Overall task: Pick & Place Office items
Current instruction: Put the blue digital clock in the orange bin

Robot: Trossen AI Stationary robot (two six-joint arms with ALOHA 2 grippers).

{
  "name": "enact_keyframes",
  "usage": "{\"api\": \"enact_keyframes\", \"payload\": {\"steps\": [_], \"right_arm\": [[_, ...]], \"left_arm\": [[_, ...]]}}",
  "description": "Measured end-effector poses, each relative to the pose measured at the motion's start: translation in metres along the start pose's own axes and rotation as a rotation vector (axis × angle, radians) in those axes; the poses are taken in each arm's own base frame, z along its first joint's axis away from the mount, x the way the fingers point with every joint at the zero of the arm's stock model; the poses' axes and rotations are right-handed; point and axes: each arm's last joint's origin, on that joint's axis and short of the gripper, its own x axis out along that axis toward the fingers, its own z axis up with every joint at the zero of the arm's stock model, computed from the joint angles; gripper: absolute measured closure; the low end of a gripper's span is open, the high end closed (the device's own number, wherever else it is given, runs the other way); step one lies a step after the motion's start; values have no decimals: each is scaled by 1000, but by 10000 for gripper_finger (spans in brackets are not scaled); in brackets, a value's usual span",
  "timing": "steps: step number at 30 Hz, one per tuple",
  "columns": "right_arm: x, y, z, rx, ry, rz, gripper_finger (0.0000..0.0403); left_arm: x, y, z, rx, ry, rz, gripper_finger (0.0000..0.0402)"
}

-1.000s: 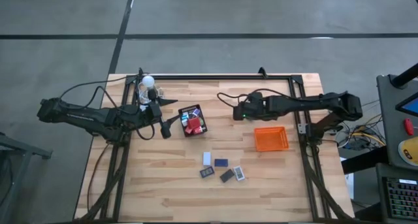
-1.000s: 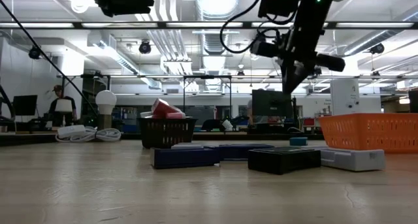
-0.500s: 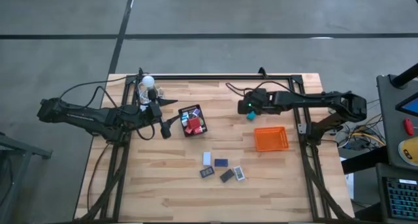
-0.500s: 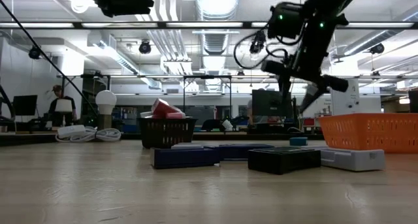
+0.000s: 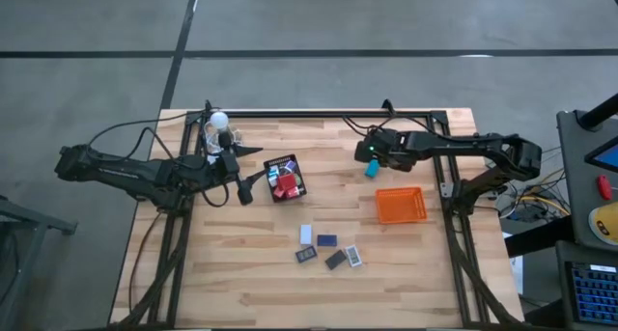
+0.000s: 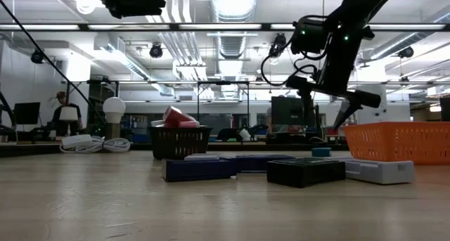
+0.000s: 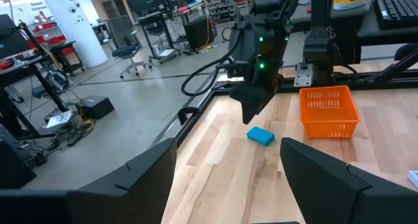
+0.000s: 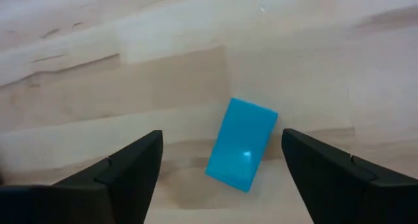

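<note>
A light blue block [image 8: 243,144] lies flat on the bare wood, also in the high view [image 5: 370,169]. My right gripper [image 8: 222,178] hangs open just above it, pointing steeply down. Its fingers stand on either side of the block and clear of it [image 6: 325,106]. Several office items [image 5: 328,248], white, blue and black, lie loose at mid-table. Red and blue pieces sit in the black mesh tray [image 5: 293,163]. My left gripper [image 5: 243,191] waits open beside that tray, with nothing between its fingers [image 7: 228,178].
The orange tray [image 5: 400,205] stands just right of and nearer than the blue block. A white round bulb [image 5: 219,120] with cords sits at the far left corner. A black frame rail [image 5: 319,114] runs along the far edge. Bare wood lies between the two trays.
My right gripper has swung toward the table's right edge and come down over the blue block, rolling a little. Its fingers have gone from shut to wide apart. The block has stayed where it lay on the table.
</note>
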Motion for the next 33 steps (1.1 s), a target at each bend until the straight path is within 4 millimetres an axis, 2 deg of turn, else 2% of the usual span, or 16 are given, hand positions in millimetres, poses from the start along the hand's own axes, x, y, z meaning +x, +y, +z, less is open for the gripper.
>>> {"api": "enact_keyframes", "payload": {"steps": [7,12,18,33], "right_arm": [[8,-8,-4,75,6,-27,93],[32,-6,-8,109,6,-59,100],[53,0,-2,104,60,-132,112],[57,2,0,140,76,-148,161]], "left_arm": [[0,0,0,0,0,0,126],[0,0,0,0,0,0,126],[0,0,0,0,0,0,126],[0,0,0,0,0,0,126]]}}
